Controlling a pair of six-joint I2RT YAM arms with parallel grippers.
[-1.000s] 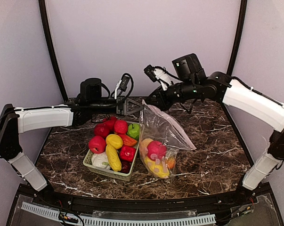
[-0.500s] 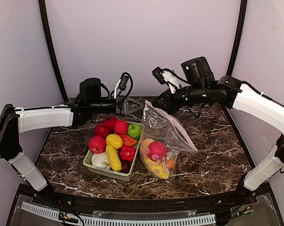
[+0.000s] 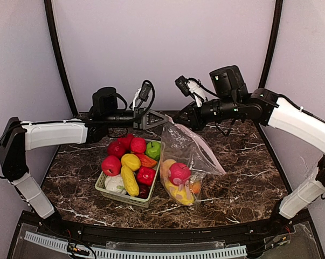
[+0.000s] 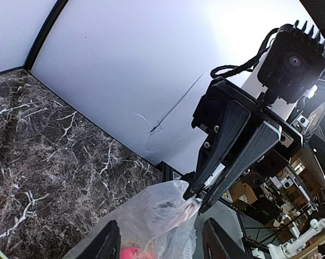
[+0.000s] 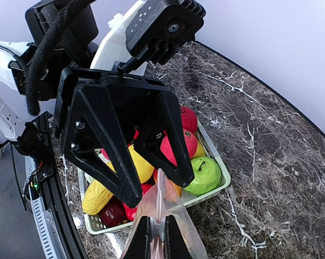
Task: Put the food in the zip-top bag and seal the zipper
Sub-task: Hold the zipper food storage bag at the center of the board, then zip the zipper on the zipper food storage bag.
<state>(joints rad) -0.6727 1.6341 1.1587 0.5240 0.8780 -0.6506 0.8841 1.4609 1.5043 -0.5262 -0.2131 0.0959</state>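
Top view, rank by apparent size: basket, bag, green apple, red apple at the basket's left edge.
1. Bag and basket: joint largest, too close to rank.
2. Red apple.
3. Green apple: smallest, though it sits farther back.

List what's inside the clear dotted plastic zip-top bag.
Inside the clear dotted plastic zip-top bag: a pink-red round toy fruit on top, yellow toy pieces beneath, an orange toy piece at the right. Anything under them is covered; crinkled plastic blurs the count.
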